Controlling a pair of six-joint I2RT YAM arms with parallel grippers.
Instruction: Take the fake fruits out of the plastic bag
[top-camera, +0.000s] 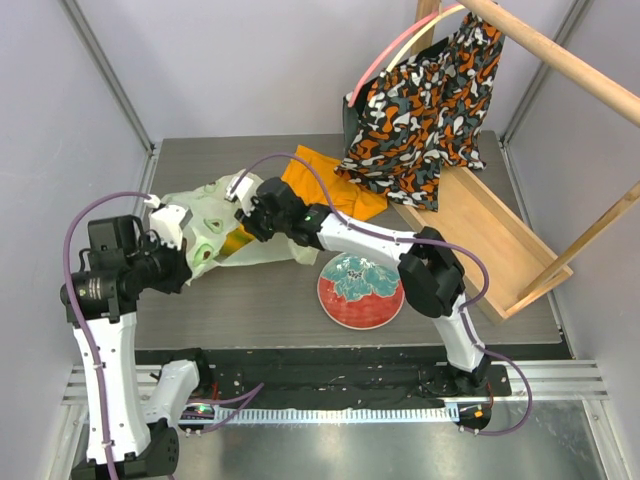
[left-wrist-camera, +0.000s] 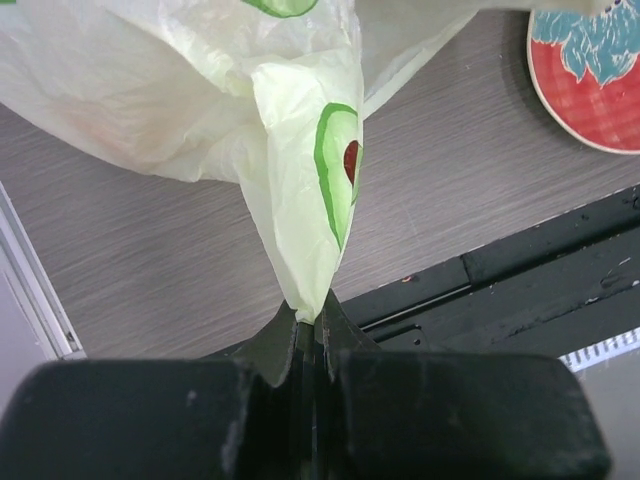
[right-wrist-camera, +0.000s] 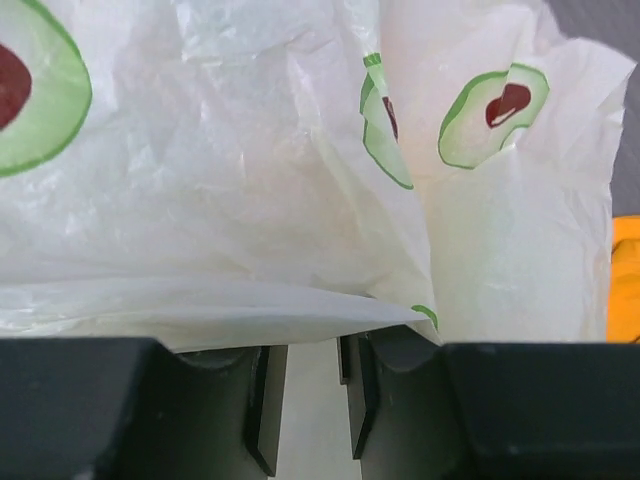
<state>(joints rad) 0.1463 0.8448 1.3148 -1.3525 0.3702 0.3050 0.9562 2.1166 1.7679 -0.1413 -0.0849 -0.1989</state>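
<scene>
The pale-green plastic bag (top-camera: 205, 215) with avocado prints lies crumpled at the table's left. My left gripper (left-wrist-camera: 312, 315) is shut on a twisted corner of the plastic bag (left-wrist-camera: 200, 90), holding it up off the table. My right gripper (top-camera: 246, 228) reaches into the bag's right side. In the right wrist view its jaws (right-wrist-camera: 312, 345) stand a little apart, and a fold of the plastic bag (right-wrist-camera: 250, 180) covers their tips. A small orange-yellow shape (top-camera: 236, 243) shows at the bag's edge below that gripper; I cannot tell whether it is one of the fake fruits. No other fruit shows.
A red floral plate (top-camera: 360, 290) sits near the front, right of the bag. An orange cloth (top-camera: 325, 180) lies behind the right arm. A patterned orange-black fabric bag (top-camera: 425, 110) hangs from a wooden frame over a wooden tray (top-camera: 490, 235) at the right.
</scene>
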